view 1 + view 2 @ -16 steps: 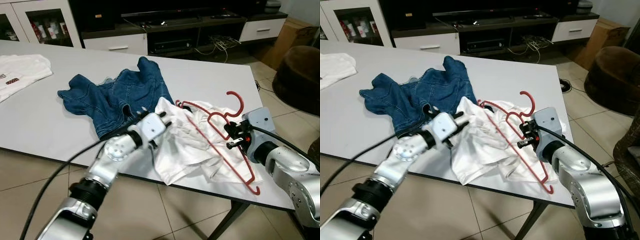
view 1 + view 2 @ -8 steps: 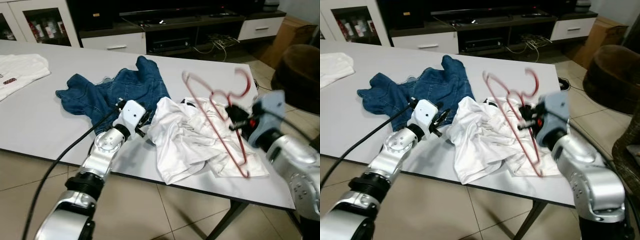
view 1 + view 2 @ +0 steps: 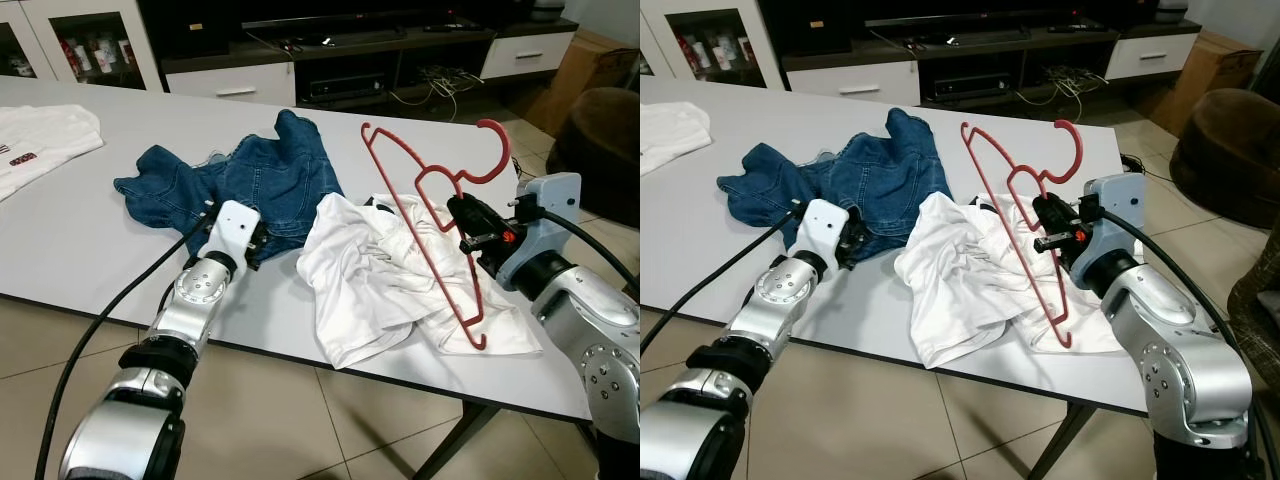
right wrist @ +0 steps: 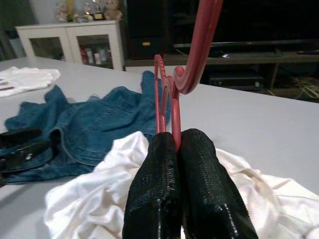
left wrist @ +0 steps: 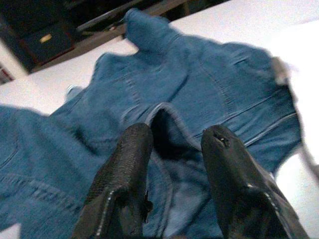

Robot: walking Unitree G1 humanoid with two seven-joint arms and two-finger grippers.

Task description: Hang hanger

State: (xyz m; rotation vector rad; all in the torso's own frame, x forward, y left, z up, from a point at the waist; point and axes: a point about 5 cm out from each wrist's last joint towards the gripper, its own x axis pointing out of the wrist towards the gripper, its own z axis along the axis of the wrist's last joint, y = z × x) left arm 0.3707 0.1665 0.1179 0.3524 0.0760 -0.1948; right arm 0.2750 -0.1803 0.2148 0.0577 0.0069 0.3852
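Observation:
A red plastic hanger hangs tilted in the air above a crumpled white garment on the white table. My right gripper is shut on the hanger near its neck; the right wrist view shows the two fingers pressed together on the red bar. Only the hanger's lower end comes down near the white cloth. My left gripper rests at the near edge of the blue jeans, left of the white garment, with its fingers open over the denim and nothing between them.
A second white shirt lies at the table's far left. A dark TV cabinet stands behind the table and a brown seat at the right. Tiled floor lies below the table's front edge.
My right gripper has lifted the hanger off the white garment and swung it more upright. My left gripper has pulled away from the white garment, leftward to the jeans' edge.

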